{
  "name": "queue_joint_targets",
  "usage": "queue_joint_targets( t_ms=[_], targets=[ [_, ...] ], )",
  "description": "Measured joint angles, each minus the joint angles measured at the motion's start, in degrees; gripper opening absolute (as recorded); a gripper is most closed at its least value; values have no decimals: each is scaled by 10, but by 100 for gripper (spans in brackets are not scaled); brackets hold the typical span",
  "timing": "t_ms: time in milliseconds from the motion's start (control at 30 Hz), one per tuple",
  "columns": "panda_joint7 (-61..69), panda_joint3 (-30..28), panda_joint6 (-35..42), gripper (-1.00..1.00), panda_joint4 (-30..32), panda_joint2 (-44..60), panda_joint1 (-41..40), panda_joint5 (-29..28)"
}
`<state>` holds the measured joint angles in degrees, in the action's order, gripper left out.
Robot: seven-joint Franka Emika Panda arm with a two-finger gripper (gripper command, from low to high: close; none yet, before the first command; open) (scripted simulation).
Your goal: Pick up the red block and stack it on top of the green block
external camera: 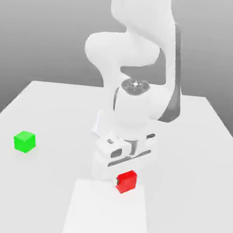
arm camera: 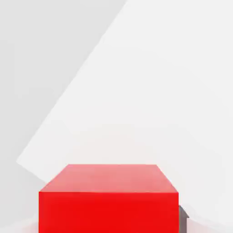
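Red in the pincer, closed snugly on its sides, the red block sits low over the pale surface, presumably gripped for lifting towards the green block, well apart at about ten o'clock from it in the exterior view.

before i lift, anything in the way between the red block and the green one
Nothing visible stands between the red block, at the end effector, and the green block; only bare tabletop separates them.
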<state>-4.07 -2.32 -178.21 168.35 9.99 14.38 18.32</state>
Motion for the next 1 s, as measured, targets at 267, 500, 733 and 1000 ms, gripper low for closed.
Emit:
queue_joint_targets(
  t_ms=[267,500,733,1000],
  targets=[
    [-5,-9,52,-100,-4,-49,-1,-16],
    [-47,-22,100,-100,2,-101,-5,-75],
    [-99,-18,138,-100,16,-152,-25,-144],
    [-72,-49,189,-100,24,-222,-91,-218]
  ],
)
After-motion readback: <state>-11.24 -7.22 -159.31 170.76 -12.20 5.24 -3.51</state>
